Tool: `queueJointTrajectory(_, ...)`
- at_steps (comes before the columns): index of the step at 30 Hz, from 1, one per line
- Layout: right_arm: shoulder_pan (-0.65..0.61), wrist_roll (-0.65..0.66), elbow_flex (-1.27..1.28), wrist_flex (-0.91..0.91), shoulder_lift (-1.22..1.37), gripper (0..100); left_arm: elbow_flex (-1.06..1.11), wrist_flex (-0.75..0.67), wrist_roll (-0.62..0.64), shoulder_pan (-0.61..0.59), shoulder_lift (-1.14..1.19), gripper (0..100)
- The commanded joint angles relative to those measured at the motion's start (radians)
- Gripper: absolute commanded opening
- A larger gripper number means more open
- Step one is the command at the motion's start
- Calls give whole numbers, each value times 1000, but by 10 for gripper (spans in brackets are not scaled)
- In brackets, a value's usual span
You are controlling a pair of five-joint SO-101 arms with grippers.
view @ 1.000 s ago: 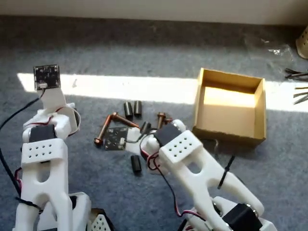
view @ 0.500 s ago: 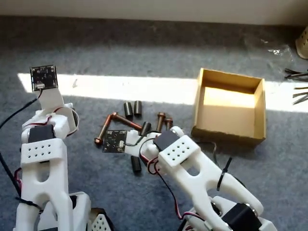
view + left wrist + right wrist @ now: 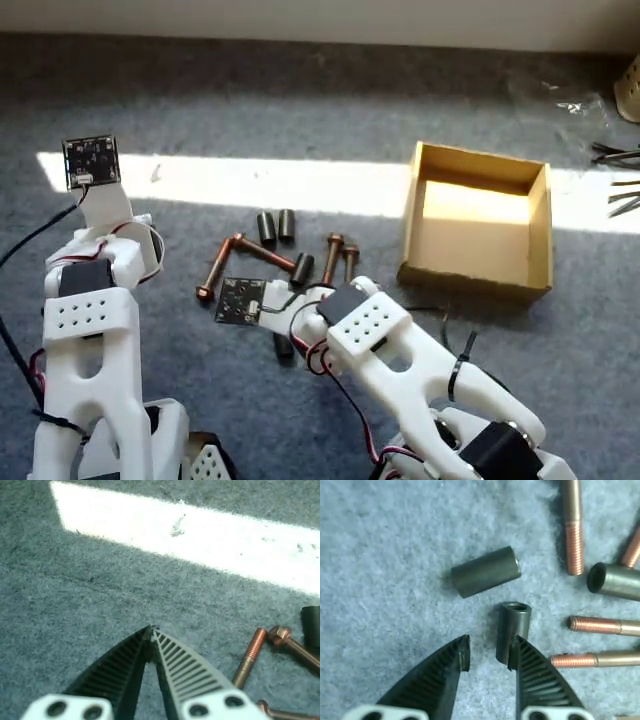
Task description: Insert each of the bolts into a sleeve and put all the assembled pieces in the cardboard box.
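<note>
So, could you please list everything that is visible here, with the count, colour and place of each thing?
cardboard box: one, brown, open on top, on the carpet to the right of the bolts
bolts: four, copper, lying loose on the carpet left of the box
sleeves: at least four, dark grey; two side by side beyond the bolts, the others among the bolts and by the right arm
thin dark rods: several, at the right edge; I cannot tell what they are
carpet: grey, with a sunlit strip across it
left arm: white; left tool shut, above bare carpet
right arm: white; right tool open, one sleeve against a finger
</note>
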Motion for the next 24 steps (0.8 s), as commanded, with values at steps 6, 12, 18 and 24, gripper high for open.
queueJointTrajectory(6, 51, -2, -1, -39, -7, 128, -8, -18, 8, 21, 4, 11)
queueJointTrajectory(12, 54, -2, -1, -39, -13, 131, -7, -20, 5, 21, 4, 11)
queueJointTrajectory(18, 50, 0, 5, -82, -5, 135, -7, -20, 5, 21, 4, 11)
queueJointTrajectory(24, 51, -6, 5, -111, -4, 181, -7, -20, 5, 21, 4, 11)
